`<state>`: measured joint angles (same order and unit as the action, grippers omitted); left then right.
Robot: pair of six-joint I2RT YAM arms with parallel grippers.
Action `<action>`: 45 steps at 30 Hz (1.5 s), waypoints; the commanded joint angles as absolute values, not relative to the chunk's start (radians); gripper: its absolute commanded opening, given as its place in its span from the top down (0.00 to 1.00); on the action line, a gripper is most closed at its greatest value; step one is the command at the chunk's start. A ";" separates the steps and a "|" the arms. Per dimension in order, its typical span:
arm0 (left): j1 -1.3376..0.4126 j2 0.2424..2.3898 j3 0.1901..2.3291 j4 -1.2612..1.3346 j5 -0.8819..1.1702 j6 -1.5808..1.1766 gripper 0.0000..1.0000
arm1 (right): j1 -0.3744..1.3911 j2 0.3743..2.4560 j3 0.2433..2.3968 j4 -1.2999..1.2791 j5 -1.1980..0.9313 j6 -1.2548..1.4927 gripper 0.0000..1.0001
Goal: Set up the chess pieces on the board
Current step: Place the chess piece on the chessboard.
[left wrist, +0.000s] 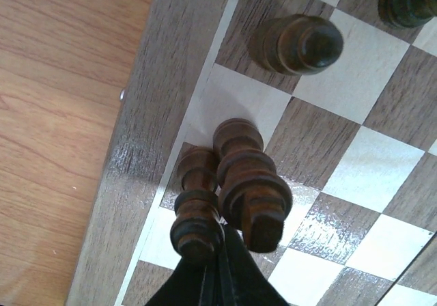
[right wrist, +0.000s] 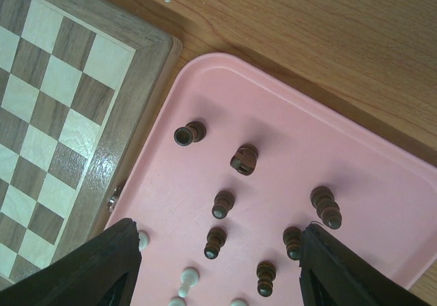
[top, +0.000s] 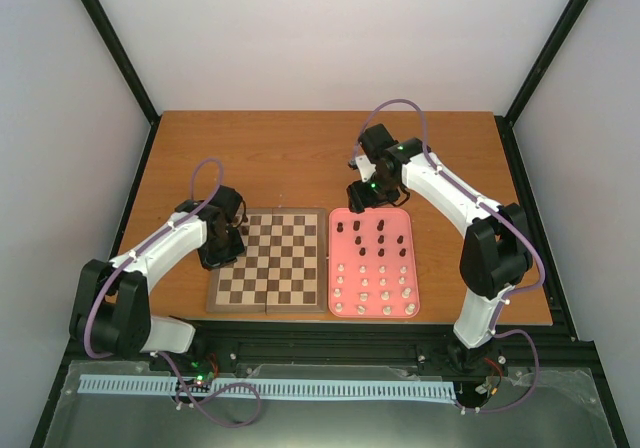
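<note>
My left gripper is closed. Its fingers are pressed flat together and I see nothing caught between them. Right off the tips stand two dark pieces, side by side and very close to each other, on the board just inside its border. The pieces overlap the fingertips in the wrist view, so I cannot tell whether the tips touch them. Further ahead of the tool a third dark one stands on its own square, and another sits ahead and to the right. Left of the fingers the border runs past, with the wooden table beyond it.

My right gripper hangs wide open and holds nothing, above the pink tray. Seven dark pieces stand spread over the tray between its fingers and just ahead of them, each apart from the rest. A few cream pieces show low in that view, close to the left finger. One corner of the board lies ahead and to the left of this tool, just beside the tray's rim.

From overhead, the left tool sits over the board's left edge and the right tool over the tray's far left corner. On the tray, the dark set fills the far half and the cream set stands in rows in the near half.
</note>
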<state>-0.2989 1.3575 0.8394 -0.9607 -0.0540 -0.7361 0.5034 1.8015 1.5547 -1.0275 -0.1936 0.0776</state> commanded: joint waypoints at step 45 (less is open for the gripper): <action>0.003 1.214 0.951 -1.006 0.114 -0.776 0.56 | 0.491 1.796 1.573 -1.017 -0.254 0.065 0.37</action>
<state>-0.0257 1.1770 0.9730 -1.1023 0.0395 -0.7399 0.4992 1.8118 1.5570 -1.0275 -0.2295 0.0738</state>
